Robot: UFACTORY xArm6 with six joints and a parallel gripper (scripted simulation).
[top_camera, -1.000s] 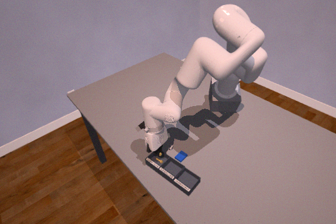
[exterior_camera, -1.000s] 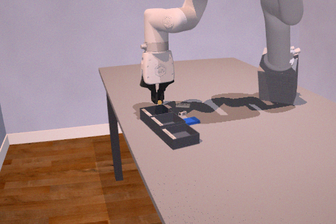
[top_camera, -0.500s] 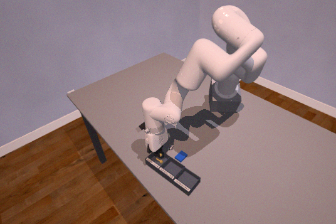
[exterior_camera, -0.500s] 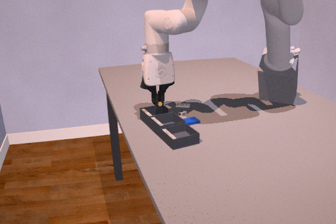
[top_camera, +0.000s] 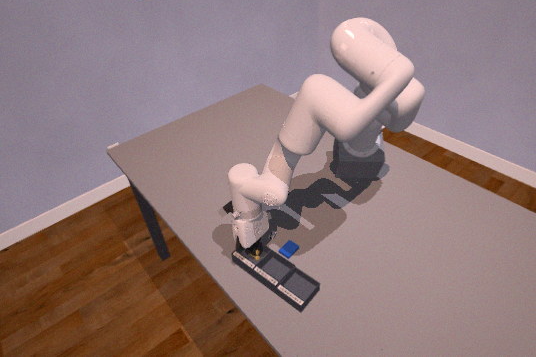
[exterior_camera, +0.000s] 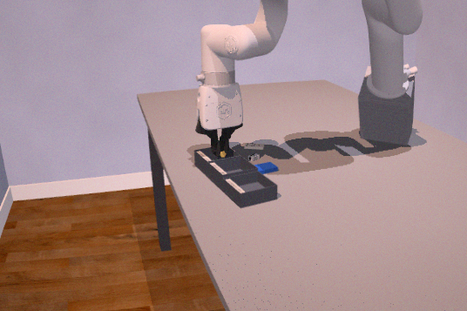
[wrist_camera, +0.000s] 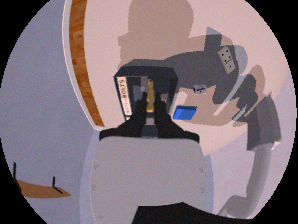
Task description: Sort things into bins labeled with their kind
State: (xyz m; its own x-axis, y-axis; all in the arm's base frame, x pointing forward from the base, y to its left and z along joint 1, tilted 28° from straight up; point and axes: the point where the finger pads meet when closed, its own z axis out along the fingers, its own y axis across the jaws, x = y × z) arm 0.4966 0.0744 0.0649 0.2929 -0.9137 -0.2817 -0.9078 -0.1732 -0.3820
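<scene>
White arm (top_camera: 320,110) folded at elbow, extended out and down from base. Wrist held vertical. End effector (exterior_camera: 222,148) pointed straight down, fingers nearly closed, clamped on small yellow object (exterior_camera: 222,152), apparently thin; detail blurred in wrist view.

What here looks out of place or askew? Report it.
Nothing stands out. The three bins sit in a straight row, the blue block lies flat beside them, and the gripper holds a small yellow piece over the end bin.

Three bins (exterior_camera: 244,198) stand in a row on the desk (exterior_camera: 331,231) at frame centre. The hand (exterior_camera: 222,152) hangs over the upper-left bin. A flat block (exterior_camera: 267,167) lies right of the row.
</scene>
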